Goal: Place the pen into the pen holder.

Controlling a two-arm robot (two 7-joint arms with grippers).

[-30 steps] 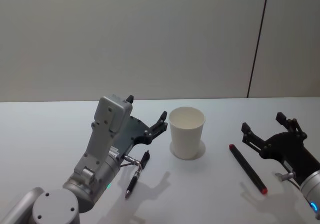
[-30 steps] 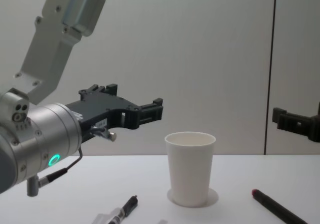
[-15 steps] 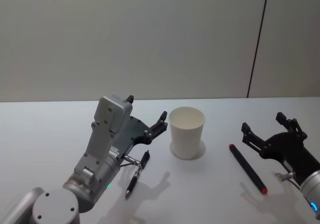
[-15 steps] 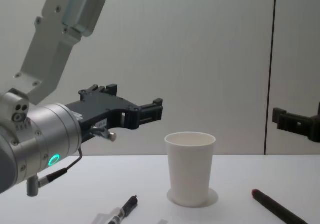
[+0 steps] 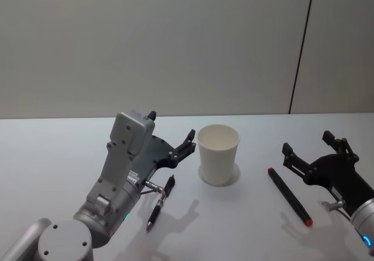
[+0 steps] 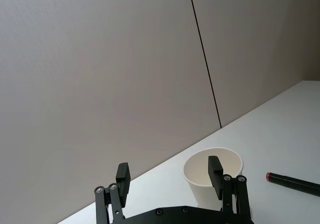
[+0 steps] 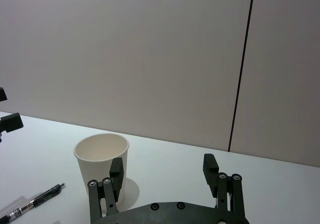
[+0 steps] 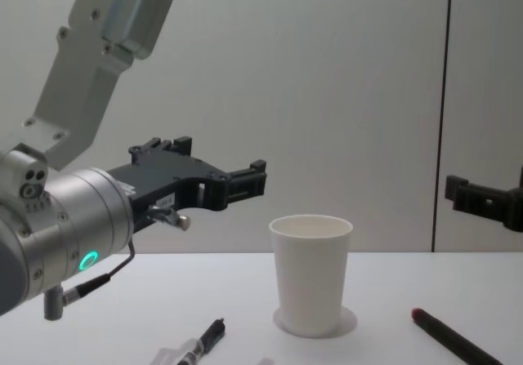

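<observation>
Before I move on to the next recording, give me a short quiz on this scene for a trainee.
1. True or false: a pen already stands in the pen holder.
2. Fill in: the marker lying beside the open right hand has a ____ tip.
3. Which lies on the left hand's side of the pen holder? A) the black pen B) the marker C) nothing
Key: 1 false; 2 red; 3 A.

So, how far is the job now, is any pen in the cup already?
Nothing done: the pen holder looks empty. Nothing in hand: the left gripper and right gripper hover open. The black pen lies beside the left one, a red-tipped marker by the right. To do: grasp a pen, lift it, drop it in.
</observation>
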